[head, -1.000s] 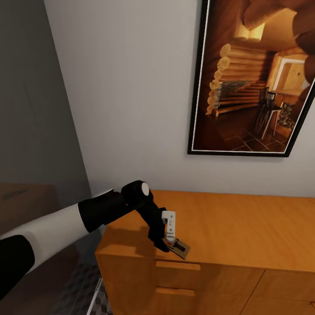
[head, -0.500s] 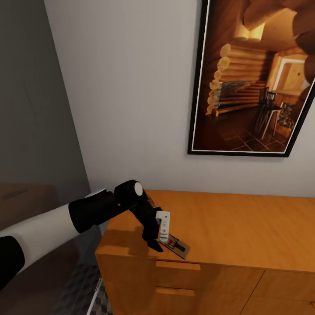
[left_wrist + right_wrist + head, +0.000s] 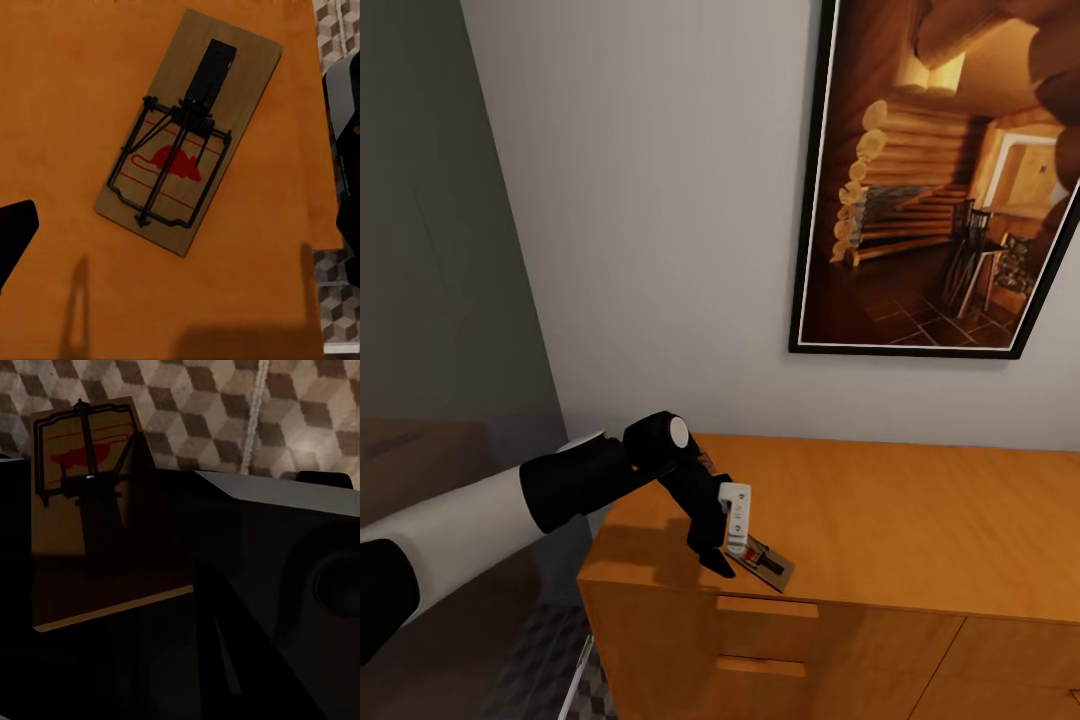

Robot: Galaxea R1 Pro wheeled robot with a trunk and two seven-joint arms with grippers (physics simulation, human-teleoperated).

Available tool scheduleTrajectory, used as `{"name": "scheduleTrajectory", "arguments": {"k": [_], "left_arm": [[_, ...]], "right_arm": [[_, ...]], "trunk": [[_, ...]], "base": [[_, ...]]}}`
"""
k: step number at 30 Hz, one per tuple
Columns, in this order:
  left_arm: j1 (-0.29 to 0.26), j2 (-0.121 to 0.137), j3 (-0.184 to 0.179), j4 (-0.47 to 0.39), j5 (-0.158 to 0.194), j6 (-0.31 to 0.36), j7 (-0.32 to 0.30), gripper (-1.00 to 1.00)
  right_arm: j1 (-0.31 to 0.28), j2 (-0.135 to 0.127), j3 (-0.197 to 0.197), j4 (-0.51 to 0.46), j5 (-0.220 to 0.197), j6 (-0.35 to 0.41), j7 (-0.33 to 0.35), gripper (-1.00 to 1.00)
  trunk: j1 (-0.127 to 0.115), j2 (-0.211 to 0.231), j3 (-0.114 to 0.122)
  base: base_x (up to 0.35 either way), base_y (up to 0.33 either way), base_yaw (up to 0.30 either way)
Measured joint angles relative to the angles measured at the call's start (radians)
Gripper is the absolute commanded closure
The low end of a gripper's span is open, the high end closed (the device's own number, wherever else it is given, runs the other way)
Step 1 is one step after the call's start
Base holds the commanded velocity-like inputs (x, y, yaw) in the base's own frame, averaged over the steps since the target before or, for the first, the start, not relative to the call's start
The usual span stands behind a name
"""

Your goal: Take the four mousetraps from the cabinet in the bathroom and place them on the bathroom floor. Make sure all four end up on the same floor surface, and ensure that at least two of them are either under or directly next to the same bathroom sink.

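One mousetrap (image 3: pixel 772 571) lies flat near the front left corner of the orange-brown cabinet (image 3: pixel 920 510). My left gripper (image 3: pixel 732 558) hangs just over it, open. In the left wrist view the mousetrap (image 3: pixel 187 127) rests on the cabinet top (image 3: pixel 67 97), red mouse print up, with a dark finger (image 3: pixel 15 240) on either side and neither touching it. In the right wrist view a second mousetrap (image 3: pixel 82 457) is held close and upright above the cube-pattern floor (image 3: pixel 225 405), its lower half in shadow. The right gripper's fingers are too dark to make out.
A large framed cabin picture (image 3: pixel 950 180) hangs on the white wall above the cabinet. Drawer fronts with bar handles (image 3: pixel 765 606) face me. A grey panel (image 3: pixel 440 250) stands to the left, with patterned floor (image 3: pixel 575 690) below. My dark base (image 3: pixel 285 585) crowds the right wrist view.
My left arm has drawn back and to the left a little, so the gripper now sits nearer the trap's left end. The mousetrap has not moved.
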Motion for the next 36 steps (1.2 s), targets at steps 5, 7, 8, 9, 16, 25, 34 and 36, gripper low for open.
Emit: {"name": "scheduleTrajectory", "arguments": {"k": [5,7,8,9,16,25,34,36], "left_arm": [[0.000,-0.008,-0.001,0.004,-0.001,-0.001,0.000,-1.00],[0.000,-0.008,-0.001,0.004,-0.002,-0.001,0.000,-1.00],[0.000,-0.008,-0.001,0.005,-0.002,-0.001,0.000,-1.00],[0.000,-0.008,-0.001,0.005,-0.002,-0.002,0.000,-1.00],[0.000,-0.008,-0.001,0.006,-0.003,-0.003,0.000,-1.00],[0.000,-0.008,0.000,0.006,-0.004,-0.004,-0.001,-1.00],[0.000,-0.008,-0.001,0.005,-0.004,-0.004,-0.001,-1.00],[0.000,-0.008,-0.001,0.004,-0.004,-0.004,-0.001,-1.00]], "right_arm": [[0.000,0.000,0.000,-0.001,0.000,0.000,0.000,1.00],[0.000,0.000,0.000,-0.001,0.000,0.000,0.000,1.00],[0.000,0.000,0.000,-0.001,0.000,0.000,0.000,1.00],[0.000,0.000,0.000,-0.001,0.000,0.000,0.000,1.00],[0.000,0.001,0.000,-0.001,0.000,0.000,0.000,1.00],[0.000,0.001,0.000,-0.001,0.000,0.000,0.000,1.00],[0.000,0.001,-0.001,-0.001,0.000,-0.001,0.000,1.00],[0.000,0.001,0.000,-0.001,0.000,-0.001,0.000,1.00]], "trunk": [[0.000,0.000,0.000],[0.000,0.000,0.000],[0.000,0.000,0.000],[0.000,0.000,0.000],[0.000,0.000,0.000],[0.000,0.000,0.000],[0.000,0.000,0.000],[0.000,0.000,0.000]], "base": [[0.000,0.000,0.000],[0.000,0.000,0.000],[0.000,0.000,0.000],[0.000,0.000,0.000],[0.000,0.000,0.000],[0.000,0.000,0.000],[0.000,0.000,0.000],[0.000,0.000,0.000]]}}
